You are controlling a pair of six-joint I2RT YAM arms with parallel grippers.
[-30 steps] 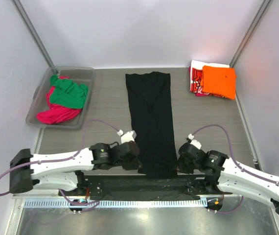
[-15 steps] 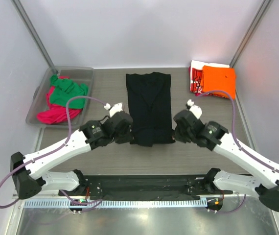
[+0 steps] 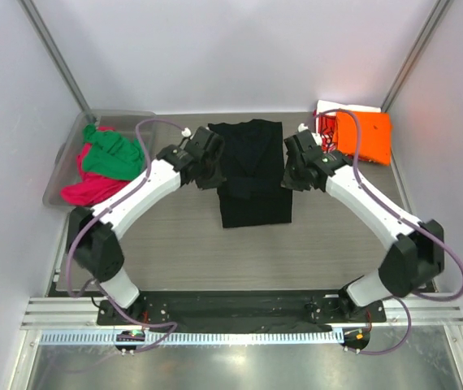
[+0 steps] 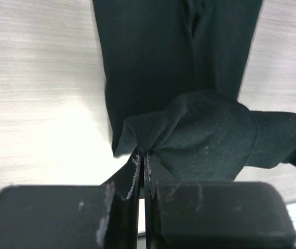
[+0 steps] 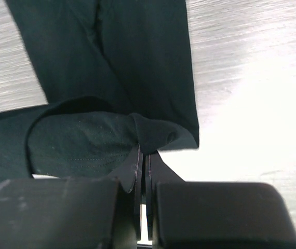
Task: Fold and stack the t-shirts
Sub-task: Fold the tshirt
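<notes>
A black t-shirt [image 3: 252, 183] lies in the middle of the table as a long narrow strip, its near end lifted and carried over the far half. My left gripper [image 3: 213, 168] is shut on that end's left corner; the pinched cloth bunches at its tips [image 4: 143, 151]. On the right corner my right gripper [image 3: 290, 171] is shut [image 5: 143, 149]. An orange t-shirt [image 3: 363, 136] lies folded on a red-and-white printed one [image 3: 323, 130] at the far right. A green t-shirt [image 3: 114, 154] and a magenta one [image 3: 93, 188] sit crumpled in the bin.
A clear plastic bin [image 3: 134, 122] stands at the far left of the table. Grey side walls and metal posts [image 3: 57, 53] close in the table on both sides. Both arms reach far out over the table.
Both grippers have carried the black t-shirt's near end away from the table's front edge toward the far end, folding the strip over itself.
</notes>
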